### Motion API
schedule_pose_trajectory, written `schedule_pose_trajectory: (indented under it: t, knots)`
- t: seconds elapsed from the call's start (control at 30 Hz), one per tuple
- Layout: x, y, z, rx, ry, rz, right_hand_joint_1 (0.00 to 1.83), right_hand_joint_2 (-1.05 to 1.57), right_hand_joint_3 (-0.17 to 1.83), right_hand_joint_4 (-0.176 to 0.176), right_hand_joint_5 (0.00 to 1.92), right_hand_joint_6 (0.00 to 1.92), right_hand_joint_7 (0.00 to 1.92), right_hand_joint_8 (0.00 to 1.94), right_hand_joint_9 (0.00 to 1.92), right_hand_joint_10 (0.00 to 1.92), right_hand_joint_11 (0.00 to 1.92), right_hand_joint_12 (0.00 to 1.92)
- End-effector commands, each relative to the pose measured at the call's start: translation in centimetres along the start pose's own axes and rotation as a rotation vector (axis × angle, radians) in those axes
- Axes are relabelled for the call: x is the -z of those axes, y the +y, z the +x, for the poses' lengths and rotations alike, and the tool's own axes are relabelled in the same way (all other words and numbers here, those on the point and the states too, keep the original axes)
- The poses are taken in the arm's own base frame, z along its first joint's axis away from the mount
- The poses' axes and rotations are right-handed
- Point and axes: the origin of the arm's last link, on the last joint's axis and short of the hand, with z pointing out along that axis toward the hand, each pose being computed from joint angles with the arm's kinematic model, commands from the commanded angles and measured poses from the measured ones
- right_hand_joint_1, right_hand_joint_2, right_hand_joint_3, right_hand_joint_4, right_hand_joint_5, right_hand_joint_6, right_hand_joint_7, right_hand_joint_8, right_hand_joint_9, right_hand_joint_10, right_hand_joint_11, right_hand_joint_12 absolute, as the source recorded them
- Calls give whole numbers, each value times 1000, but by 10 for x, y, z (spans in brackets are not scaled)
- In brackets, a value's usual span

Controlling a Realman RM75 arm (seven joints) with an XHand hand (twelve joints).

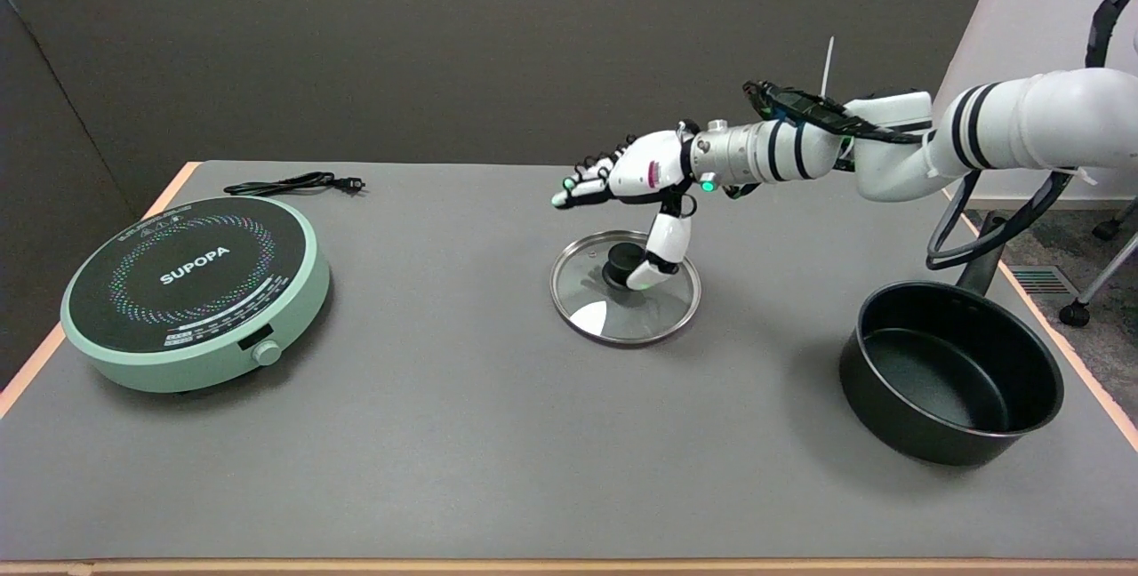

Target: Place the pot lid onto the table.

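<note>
A round glass pot lid (625, 288) with a steel rim and a black knob (622, 261) lies flat on the grey table (462, 434), near its middle. My right hand (642, 183) hovers just above the lid's far side, its fingers stretched out to the left and spread apart. The thumb (662, 247) hangs down beside the knob, its tip close to or touching the knob's right side. Nothing is held between the fingers. The black pot (951, 372) stands uncovered at the right, its handle pointing away.
A mint-green induction cooker (196, 290) sits at the left, with its black power cord (293, 184) coiled behind it. The table's right edge runs close behind the pot. Chair legs and castors (1080, 309) stand on the floor beyond that edge.
</note>
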Motion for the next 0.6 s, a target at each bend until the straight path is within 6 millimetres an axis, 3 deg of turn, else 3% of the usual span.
schedule_pose_trajectory:
  t: [0.03,0.13,0.23,0.43,0.6]
  knots:
    - [36,42,18,-265,217,-130,341,292,739,87,-1,18,-1,105,68,154,209,411]
    - [55,55,16,-440,293,-180,241,264,814,83,-1,19,26,91,74,209,161,539]
    - [77,64,10,-564,348,-218,209,266,825,86,-1,26,40,99,92,219,167,540]
    - [127,84,-21,-843,469,-309,118,258,838,94,-1,45,47,97,95,211,170,535]
    - [173,94,-43,-1134,689,-366,58,276,857,96,-1,48,40,71,85,182,143,505]
